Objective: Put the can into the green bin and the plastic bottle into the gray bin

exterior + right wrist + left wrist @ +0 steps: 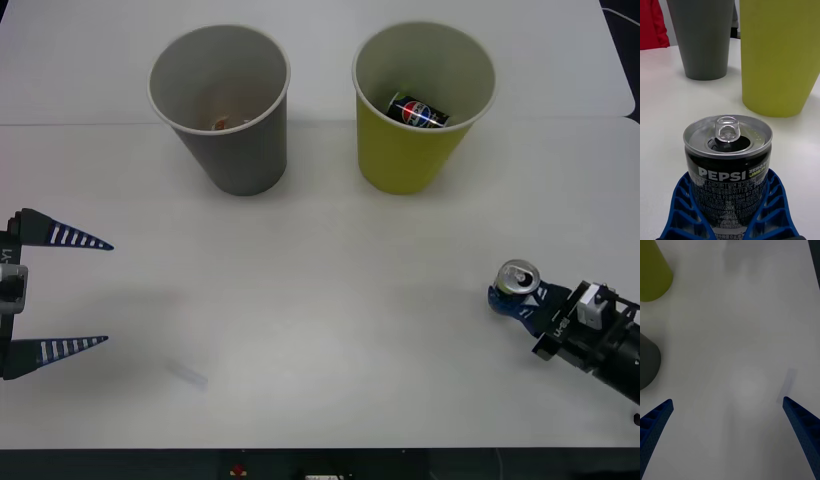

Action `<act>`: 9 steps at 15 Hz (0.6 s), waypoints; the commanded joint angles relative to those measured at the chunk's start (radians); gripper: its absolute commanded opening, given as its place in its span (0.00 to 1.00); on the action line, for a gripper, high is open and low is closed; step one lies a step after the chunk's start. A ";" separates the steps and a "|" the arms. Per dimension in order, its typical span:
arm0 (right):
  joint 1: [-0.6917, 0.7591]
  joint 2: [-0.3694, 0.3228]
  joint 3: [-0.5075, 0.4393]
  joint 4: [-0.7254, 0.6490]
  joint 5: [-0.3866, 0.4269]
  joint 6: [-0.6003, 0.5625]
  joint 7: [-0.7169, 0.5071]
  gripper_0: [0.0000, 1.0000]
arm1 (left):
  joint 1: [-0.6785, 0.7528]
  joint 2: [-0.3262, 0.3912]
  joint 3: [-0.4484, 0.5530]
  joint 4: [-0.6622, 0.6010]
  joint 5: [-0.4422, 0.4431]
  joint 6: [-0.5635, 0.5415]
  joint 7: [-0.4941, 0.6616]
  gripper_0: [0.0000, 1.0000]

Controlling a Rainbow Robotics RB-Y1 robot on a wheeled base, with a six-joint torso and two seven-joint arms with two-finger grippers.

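Left pincer (95, 292): two long tapered blue fingers (655, 423), ribbed with pale stripes, on a black bracket with a grey block. Right pincer (508, 298): blue lattice-ribbed fingers (681, 210), black boxy wrist frame, small white-grey block on top.

Can (728, 161): bright brushed-metal top, glossy black printed side. Green bin (778, 56) and gray bin (703, 37): smooth, matt walls. Right gripper fingers (681, 210): ribbed blue plastic; table (320, 300): matt white.
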 commanded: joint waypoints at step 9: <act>0.165 -0.007 -0.504 -0.356 0.759 0.000 -0.650 0.00 | 0.000 0.000 0.000 0.000 0.000 0.000 0.000 1.00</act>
